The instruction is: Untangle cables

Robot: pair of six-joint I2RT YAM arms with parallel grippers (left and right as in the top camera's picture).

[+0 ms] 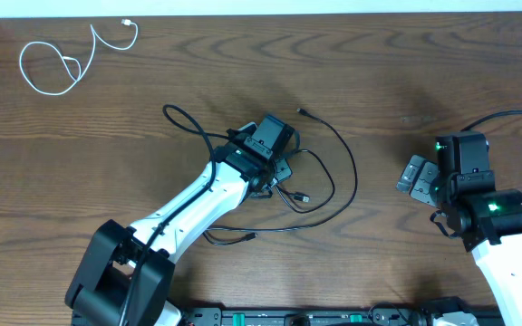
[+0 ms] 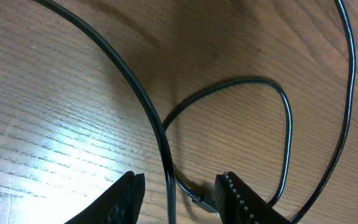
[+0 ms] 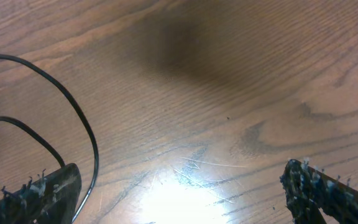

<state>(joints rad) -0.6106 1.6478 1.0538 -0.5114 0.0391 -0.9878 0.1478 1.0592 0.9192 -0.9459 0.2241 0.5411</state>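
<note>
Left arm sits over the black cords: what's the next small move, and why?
Probably close the left gripper on the black cable lying between its parted fingers: both black cables overlap beneath it, while the white cable lies apart.

Two overlapping cables (image 1: 354,177) lie on the surface (image 1: 379,72) beneath and around the left end effector (image 1: 279,170), one strand passing between its jaws. The third cable (image 1: 24,71) lies well apart, far to its left.
</note>
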